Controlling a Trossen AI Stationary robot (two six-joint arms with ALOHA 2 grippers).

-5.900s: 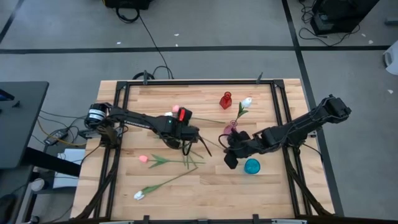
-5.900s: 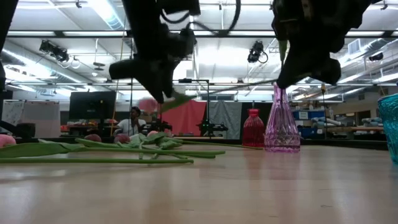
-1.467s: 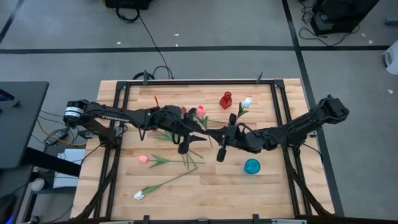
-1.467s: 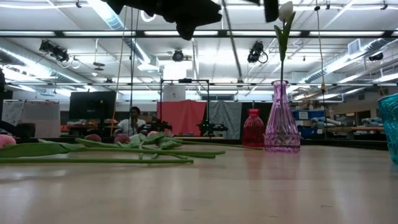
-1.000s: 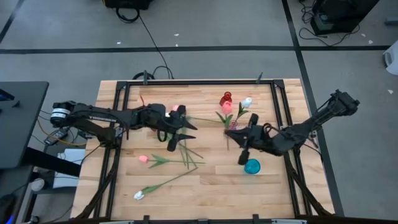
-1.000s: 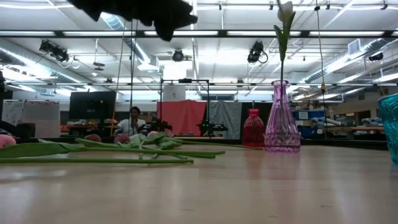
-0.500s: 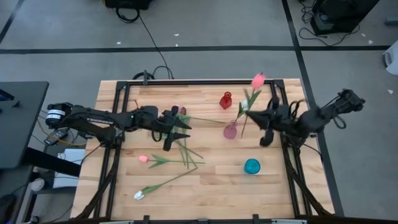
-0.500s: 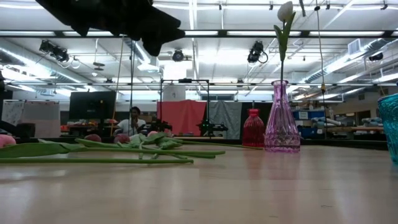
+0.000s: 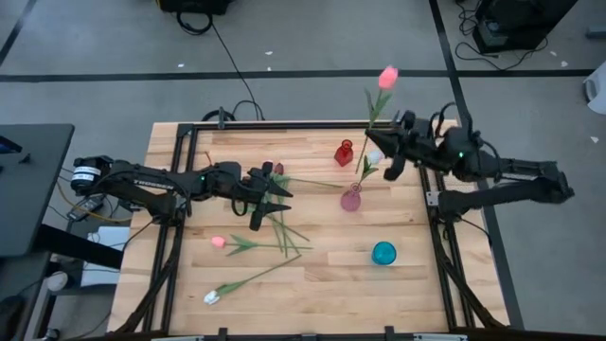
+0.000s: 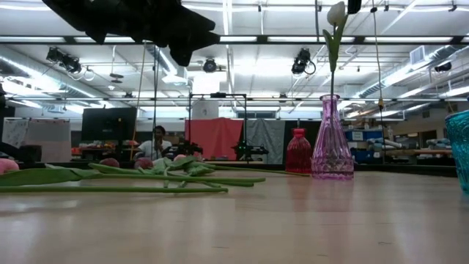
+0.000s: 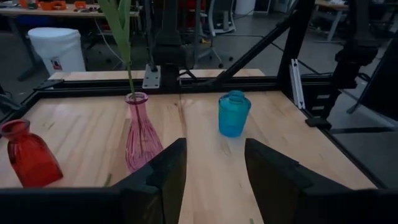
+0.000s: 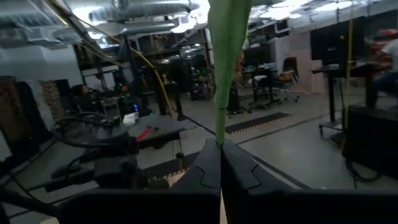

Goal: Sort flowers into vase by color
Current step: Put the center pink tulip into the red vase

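Observation:
My right gripper (image 9: pixel 387 144) hangs high over the table's far right part, shut on a pink tulip whose head (image 9: pixel 387 76) stands well above it. A white tulip (image 9: pixel 376 154) stands with its stem in the pink vase (image 9: pixel 351 199). The red vase (image 9: pixel 344 152) is behind that vase and the teal vase (image 9: pixel 383 253) nearer. My left gripper (image 9: pixel 260 195) hovers open over the table's middle left, nothing between its fingers (image 11: pixel 163 176). Several tulips (image 9: pixel 275 232) lie flat on the wood, among them a pink one (image 9: pixel 220 242) and a white one (image 9: pixel 211 297). My right gripper pinches the pink tulip's green stem (image 12: pixel 219 138) between its two shut fingers, which lie across it and point about level toward the table's left. The stem and a leaf (image 12: pixel 227 43) rise upright from the fingers. The tulip is lifted clear of the table.
Black frame rails (image 9: pixel 303 125) run along the table's far edge and both sides. In the low view the pink vase (image 10: pixel 332 147) with the white tulip (image 10: pixel 336 15) stands beside the red vase (image 10: pixel 298 150). Bare wood lies between the teal vase and the near edge.
My right gripper has swung from the table's middle toward its far right corner and risen, staying shut on the pink tulip. The tulip has come upright, its head now high beyond the far rail. My left gripper has risen over about the same spot, staying open.

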